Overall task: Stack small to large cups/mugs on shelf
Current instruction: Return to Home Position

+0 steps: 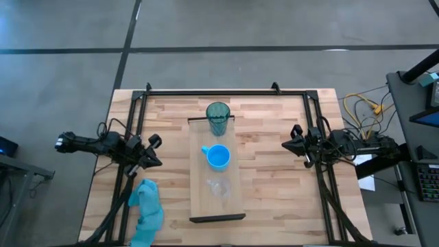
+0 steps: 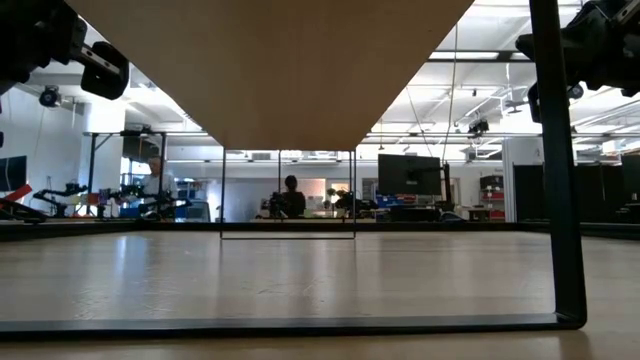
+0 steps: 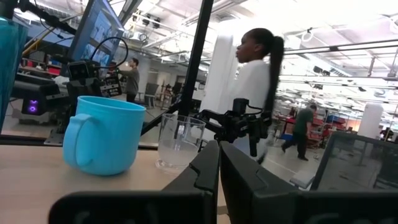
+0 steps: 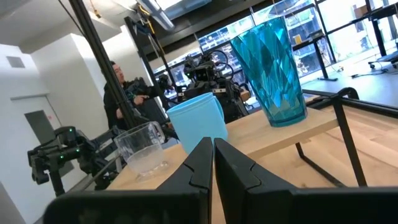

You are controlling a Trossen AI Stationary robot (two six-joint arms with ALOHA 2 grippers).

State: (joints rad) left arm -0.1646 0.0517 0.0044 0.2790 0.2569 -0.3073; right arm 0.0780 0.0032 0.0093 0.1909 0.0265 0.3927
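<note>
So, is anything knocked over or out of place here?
Nothing on the shelf: the tumbler, mug and clear cup stand upright in a row. Only the cloth looks untidy, crumpled on the table beside it.

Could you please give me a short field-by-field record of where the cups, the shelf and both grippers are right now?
shelf: long board, centre of table
teal tumbler: upright, shelf's top end in high view
blue mug: upright, shelf middle
clear cup: upright, toward lower end, apart from mug
arrangement: one row, none nested
left gripper: shut, empty, left of shelf
right gripper: shut, empty, right of shelf
blue cloth: on table, beside left gripper
</note>
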